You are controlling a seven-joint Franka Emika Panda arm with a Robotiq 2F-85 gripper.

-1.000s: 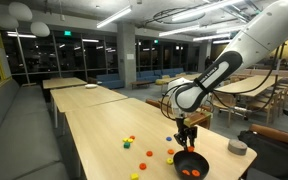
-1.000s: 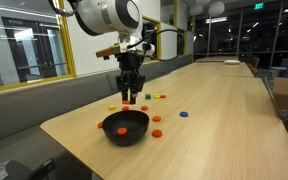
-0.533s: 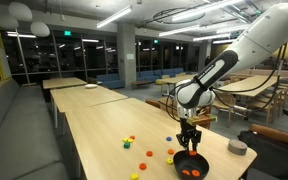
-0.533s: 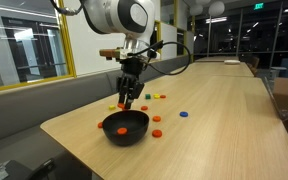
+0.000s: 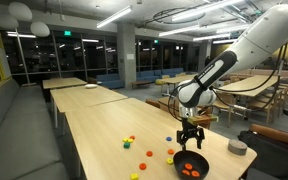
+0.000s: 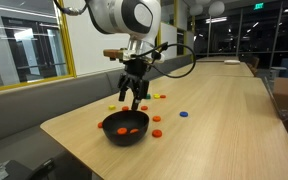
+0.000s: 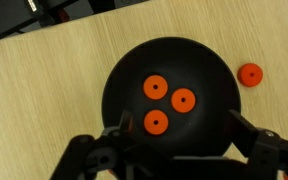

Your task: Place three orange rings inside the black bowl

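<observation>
I am looking down on three orange rings [image 7: 156, 88] lying flat, near one another but apart, inside the black bowl [image 7: 119, 65]. They are looking light, stiff and smooth to me, so I would be pinching one across its outer edge. The bowl is holding nothing else. My gripper [image 7: 182, 140] is hovering above it, jaws spread, carrying nothing. One more orange piece [image 7: 249, 74] is lying on the table [image 7: 44, 80] just beside the bowl.

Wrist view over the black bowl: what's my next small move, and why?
Probably move the gripper sideways, clear of the black bowl. Three orange rings lie inside it and the jaws stand open and empty above, so the count looks met. The loose orange ring on the table beside it likely needs no pickup.
</observation>
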